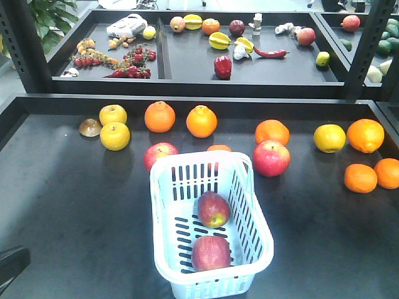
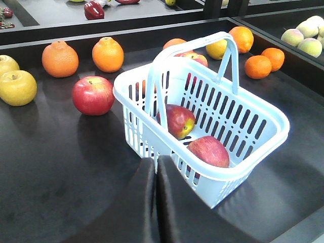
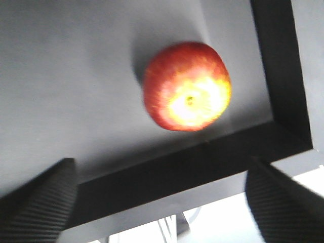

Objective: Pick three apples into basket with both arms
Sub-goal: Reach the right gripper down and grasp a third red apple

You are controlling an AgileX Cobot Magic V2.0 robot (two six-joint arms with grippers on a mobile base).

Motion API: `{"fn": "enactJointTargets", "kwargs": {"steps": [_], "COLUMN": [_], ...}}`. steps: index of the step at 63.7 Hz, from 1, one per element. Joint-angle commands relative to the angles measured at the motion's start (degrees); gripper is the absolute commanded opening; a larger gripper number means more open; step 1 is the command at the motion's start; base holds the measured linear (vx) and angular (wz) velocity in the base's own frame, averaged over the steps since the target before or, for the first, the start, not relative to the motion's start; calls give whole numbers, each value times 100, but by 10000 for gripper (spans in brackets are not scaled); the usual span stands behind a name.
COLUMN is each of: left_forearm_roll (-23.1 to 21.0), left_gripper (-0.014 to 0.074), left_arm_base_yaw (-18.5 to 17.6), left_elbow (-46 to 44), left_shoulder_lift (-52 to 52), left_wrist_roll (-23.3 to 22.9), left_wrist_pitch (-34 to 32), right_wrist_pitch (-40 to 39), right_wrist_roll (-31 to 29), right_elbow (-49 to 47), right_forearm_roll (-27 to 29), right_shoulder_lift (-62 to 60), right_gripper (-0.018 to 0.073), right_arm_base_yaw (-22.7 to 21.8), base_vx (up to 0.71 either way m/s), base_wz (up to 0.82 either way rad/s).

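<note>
Already 2 apples [image 1: 213, 209] in basket [image 1: 163, 187], upright

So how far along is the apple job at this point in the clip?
Two apples already lie in the basket, so two of three look done. Neither arm holds anything: the left gripper is shut and empty beside the basket, while the right gripper is open near a red apple by the tray corner. Grasping and placing a third remains.

Bright, even overhead light (soft shadows under fruit).
You see the right wrist view blurred, its apple [image 3: 187, 86] overexposed.
</note>
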Motion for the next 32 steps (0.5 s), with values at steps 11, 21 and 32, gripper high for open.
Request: {"fn": "enactJointTargets", "kwargs": {"steps": [11,21,32], "left_forearm_roll": [-124,-124,-124], "left_gripper": [-6,-6,-6], "left_arm_base_yaw": [-14,-14,-14], "left_elbow": [-138,-138,-138], "left_shoulder_lift": [32,32,32], "left_wrist_roll": [-69,-69,-69], "left_wrist_pitch": [-313,-313,-313], "right_wrist_pitch": [-357,-414,-580], "right_wrist_roll": [431,455,488], "right_elbow": [-116,-116,-116], "right_forearm_roll": [-606,-618,-648], "right_shoulder_lift": [284,496,686], "right_gripper": [703,673,654], "right_arm_base_yaw": [-35,-35,-35], "base_vx": [0,0,0], "base_wz": [0,0,0]}}
